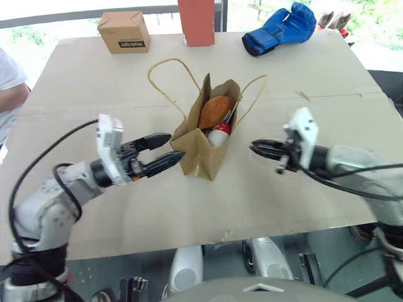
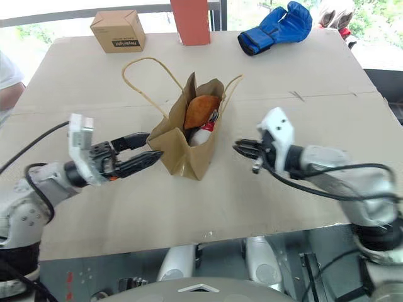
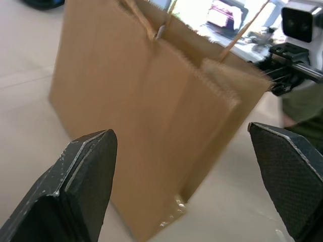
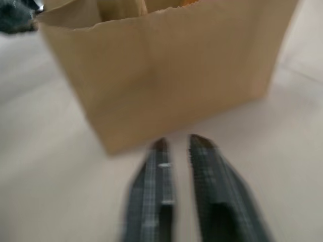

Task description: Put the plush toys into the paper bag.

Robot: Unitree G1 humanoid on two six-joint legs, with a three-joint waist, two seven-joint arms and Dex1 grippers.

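Paper bag (image 1: 204, 148) stands upright at the centre of the counter (image 1: 82, 82), mouth open, both loop handles splayed out. Inside it: orange-brown plush toy (image 1: 216, 110) on top, white plush toy with red tip (image 1: 220, 134) just below, both sitting in the mouth.

Left gripper (image 1: 165, 149) at 9 o'clock of the bag, fingers spread wide, empty, tips just beside the bag's wall. Right gripper (image 1: 255, 148) at 3 o'clock of the bag, a little apart from it, fingers drawn together, holding nothing.

Head views show the toys. The left wrist view shows the bag's plain side and a handle, with the right gripper beyond it. The right wrist view shows the bag's lower wall and a sliver of orange at the rim, fingers nearly touching.

Far edge of counter: small cardboard box (image 1: 123, 31) at 11 o'clock, red upright box (image 1: 196, 22) at 12, blue boxing glove (image 1: 279, 29) at 1. A person's sleeve (image 1: 9, 75) shows at the left edge.
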